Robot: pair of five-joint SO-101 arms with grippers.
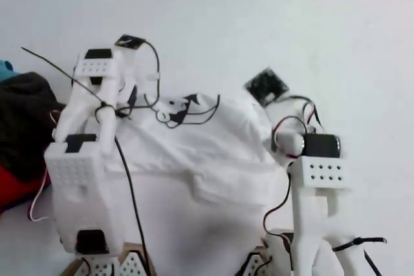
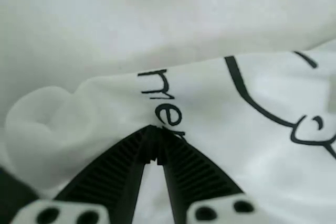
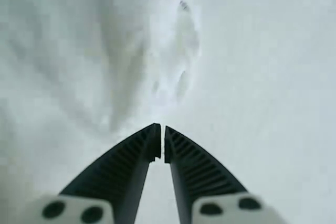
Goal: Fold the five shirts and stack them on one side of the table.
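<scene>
A white shirt point(image 1: 194, 153) with a black line drawing lies spread in the middle of the white table point(image 1: 259, 24). My left gripper point(image 1: 125, 103) sits at the shirt's far left edge. In the left wrist view its fingertips point(image 2: 154, 148) meet on bunched white cloth beside the black print point(image 2: 168, 111), so it is shut on the shirt. My right gripper point(image 1: 266, 109) is at the shirt's far right edge, where the cloth rises in a fold. Its fingers point(image 3: 139, 161) are closed to a thin slit over the creased white shirt point(image 3: 173, 51).
A heap of other shirts point(image 1: 22, 127), dark, red and blue, lies at the table's left edge. Black cables point(image 1: 129, 185) run along the left arm and over the shirt. The far half of the table is bare.
</scene>
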